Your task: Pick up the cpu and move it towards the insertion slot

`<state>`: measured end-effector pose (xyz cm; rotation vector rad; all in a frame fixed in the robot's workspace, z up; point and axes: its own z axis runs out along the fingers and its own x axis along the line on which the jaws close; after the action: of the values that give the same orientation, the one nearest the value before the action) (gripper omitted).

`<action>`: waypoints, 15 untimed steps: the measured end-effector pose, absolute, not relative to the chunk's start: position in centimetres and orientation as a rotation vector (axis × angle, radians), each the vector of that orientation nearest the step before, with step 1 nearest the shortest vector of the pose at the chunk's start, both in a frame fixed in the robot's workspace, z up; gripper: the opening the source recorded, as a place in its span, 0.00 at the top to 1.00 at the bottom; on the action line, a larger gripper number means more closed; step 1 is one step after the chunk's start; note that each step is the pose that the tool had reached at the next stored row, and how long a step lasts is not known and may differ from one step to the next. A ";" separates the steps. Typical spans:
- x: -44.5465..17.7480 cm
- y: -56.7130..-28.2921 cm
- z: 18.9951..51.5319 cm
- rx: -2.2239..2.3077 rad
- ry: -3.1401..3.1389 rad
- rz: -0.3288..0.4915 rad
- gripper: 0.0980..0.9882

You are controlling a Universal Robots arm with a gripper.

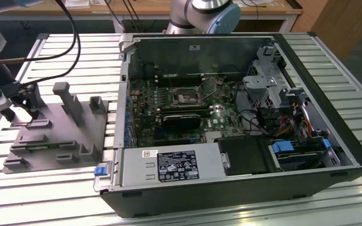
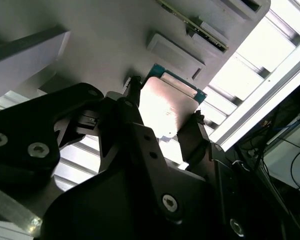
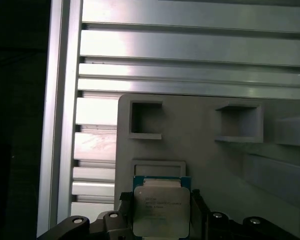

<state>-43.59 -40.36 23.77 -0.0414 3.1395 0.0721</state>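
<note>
The cpu (image 3: pixel 162 214), a flat square chip with a silvery top and a blue-green rim, sits between my gripper's (image 3: pixel 160 197) two black fingers. They press on its opposite edges. It hangs a little above the grey plastic fixture (image 3: pixel 210 165), just off a shallow square recess (image 3: pixel 158 167). The second wrist view shows the cpu (image 2: pixel 166 112) clamped in the gripper (image 2: pixel 166 100) from the side. In the exterior view the gripper (image 1: pixel 19 115) is at the far left over the fixture (image 1: pixel 55 136). The insertion slot (image 1: pixel 185 96) lies on the green board inside the open computer case, well to the exterior view's right.
The open computer case (image 1: pixel 231 183) has raised walls around the board. A black block (image 1: pixel 182 121) sits just in front of the slot, with a drive cage (image 1: pixel 266 87) and cables beside it. Upright posts (image 1: pixel 64 101) rise from the fixture. A slatted aluminium table (image 1: pixel 55 181) carries everything.
</note>
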 end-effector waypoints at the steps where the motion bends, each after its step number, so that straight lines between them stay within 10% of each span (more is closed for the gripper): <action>1: -43.6 -40.4 23.9 -0.041 3.139 0.072 0.50; 15: -43.6 -40.2 26.0 -0.041 3.139 0.071 0.50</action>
<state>-43.59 -40.19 25.96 -0.0414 3.1395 0.0705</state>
